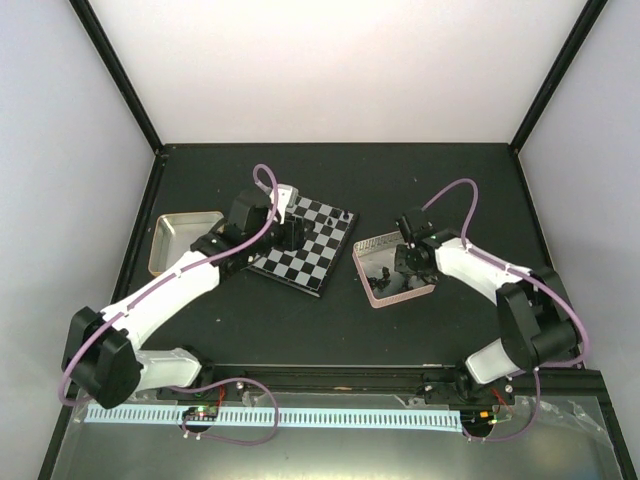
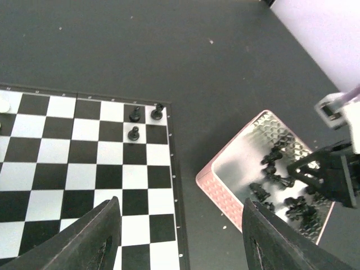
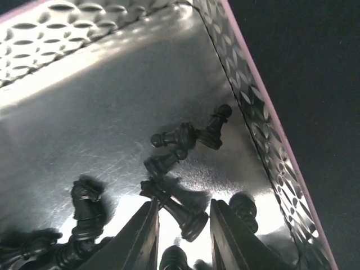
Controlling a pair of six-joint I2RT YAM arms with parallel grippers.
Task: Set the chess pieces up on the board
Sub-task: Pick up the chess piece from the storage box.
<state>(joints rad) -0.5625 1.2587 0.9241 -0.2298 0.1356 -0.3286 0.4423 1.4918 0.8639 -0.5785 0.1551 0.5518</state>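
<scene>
The board (image 1: 318, 250) lies at mid-table and also shows in the left wrist view (image 2: 84, 163). Three black chess pieces (image 2: 135, 115) stand in its far right corner, and a silver piece (image 2: 4, 104) stands at its left edge. My left gripper (image 1: 288, 235) hovers over the board, open and empty (image 2: 180, 236). Several black pieces (image 3: 174, 138) lie in the pinkish-rimmed tin (image 1: 372, 296). My right gripper (image 1: 403, 263) is down inside that tin. Its open jaws (image 3: 184, 207) straddle a lying black piece (image 3: 188, 214).
A gold-rimmed tin (image 1: 160, 232) sits left of the board. The pinkish-rimmed tin's wall (image 3: 264, 140) runs close along the right finger. In the left wrist view the right gripper (image 2: 329, 174) hangs over that tin (image 2: 222, 185).
</scene>
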